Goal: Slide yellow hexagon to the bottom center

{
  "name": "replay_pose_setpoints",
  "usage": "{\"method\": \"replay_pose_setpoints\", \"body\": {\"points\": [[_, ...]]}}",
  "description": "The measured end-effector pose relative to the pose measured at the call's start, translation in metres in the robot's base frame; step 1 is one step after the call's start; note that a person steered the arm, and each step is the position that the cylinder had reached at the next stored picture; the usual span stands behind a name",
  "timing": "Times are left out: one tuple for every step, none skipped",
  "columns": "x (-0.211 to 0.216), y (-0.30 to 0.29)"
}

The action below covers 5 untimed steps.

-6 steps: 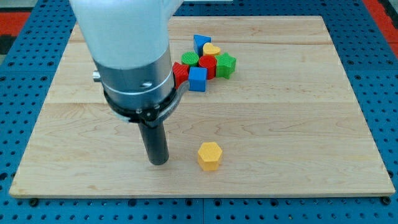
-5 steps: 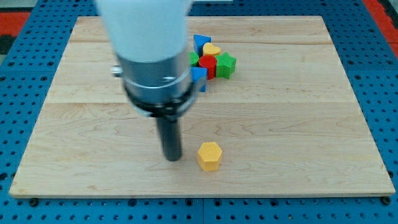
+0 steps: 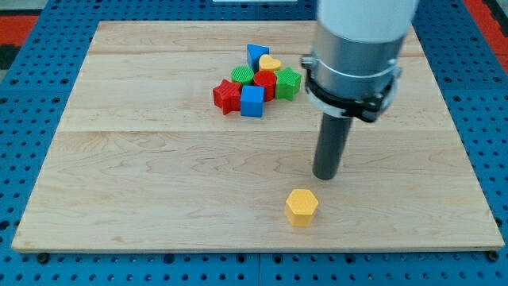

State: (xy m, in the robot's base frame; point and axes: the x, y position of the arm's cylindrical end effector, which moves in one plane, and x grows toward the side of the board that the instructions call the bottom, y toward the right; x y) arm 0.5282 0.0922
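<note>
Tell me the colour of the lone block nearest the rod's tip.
Yellow: the yellow hexagon, seen in the camera view.

Pale wooden board (image 3: 119, 159) with yellow hexagon (image 3: 302, 206), cluster of coloured blocks (image 3: 255, 81).

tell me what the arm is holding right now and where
Nothing is held. The rod only pushes; my tip rests on the board, apart from the yellow hexagon, above it and slightly toward the view's right.
</note>
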Motion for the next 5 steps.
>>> {"method": "replay_pose_setpoints", "body": {"points": [[0.034, 0.001], [0.05, 0.0], [0.049, -0.07], [0.048, -0.088], [0.045, -0.075]]}}
